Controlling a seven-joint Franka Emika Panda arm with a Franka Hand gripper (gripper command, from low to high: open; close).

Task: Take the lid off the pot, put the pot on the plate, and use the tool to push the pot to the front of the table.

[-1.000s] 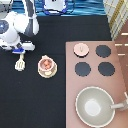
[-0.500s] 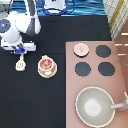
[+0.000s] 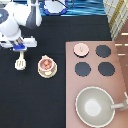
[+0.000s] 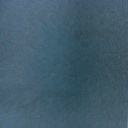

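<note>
The pink pot [image 3: 46,64] stands without its lid on the cream plate [image 3: 48,73], left of the stove, its reddish inside showing. The pale-pink lid [image 3: 81,48] lies on the stove's top-left burner place. The cream spatula [image 3: 20,63] hangs from my gripper above the black table [image 3: 30,105] at the exterior view's left, slotted head toward the bottom. My gripper [image 3: 20,49] holds the spatula's handle end, near the exterior view's upper left. The wrist view shows only a blank dark surface.
A brown stove panel [image 3: 92,82] with three bare black burners [image 3: 103,51] fills the right side. A large grey sink [image 3: 94,106] with a tap sits at its bottom. A blue-rimmed object [image 3: 55,7] lies at the top edge.
The gripper has risen. Pot, plate and lid have not moved.
</note>
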